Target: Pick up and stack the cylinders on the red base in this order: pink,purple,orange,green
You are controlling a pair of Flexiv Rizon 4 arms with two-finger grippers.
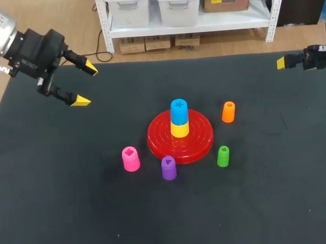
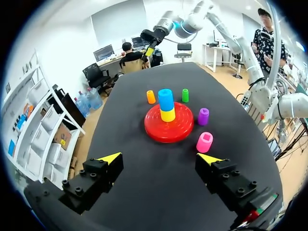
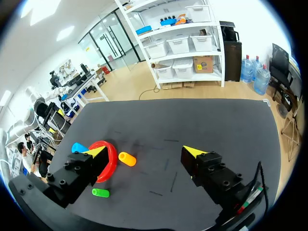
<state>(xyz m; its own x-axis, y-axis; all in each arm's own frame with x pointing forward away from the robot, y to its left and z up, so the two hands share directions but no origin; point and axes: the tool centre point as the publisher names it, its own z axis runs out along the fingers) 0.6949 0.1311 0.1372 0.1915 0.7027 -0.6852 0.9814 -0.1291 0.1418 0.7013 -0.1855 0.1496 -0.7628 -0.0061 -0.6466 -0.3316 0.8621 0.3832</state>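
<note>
The red base [image 1: 199, 137] sits mid-table with a yellow cylinder [image 1: 179, 130] and a blue cylinder [image 1: 179, 111] stacked on its peg. Around it stand the pink cylinder [image 1: 130, 158], purple cylinder [image 1: 168, 167], green cylinder [image 1: 223, 156] and orange cylinder [image 1: 228, 112]. My left gripper [image 1: 86, 84] hovers open at the far left, holding nothing. My right gripper [image 1: 283, 62] is at the far right edge, open and holding nothing. Ahead of the left gripper [image 2: 160, 159] lie the base [image 2: 180, 129] and pink cylinder [image 2: 204, 142]. Past one finger of the right gripper [image 3: 145, 152] are the orange cylinder [image 3: 127, 159] and green cylinder [image 3: 100, 193].
The black mat [image 1: 266, 204] covers the whole table. Wide bare mat lies in front of the base and on both sides of it. Both arms hang well away from the cylinders.
</note>
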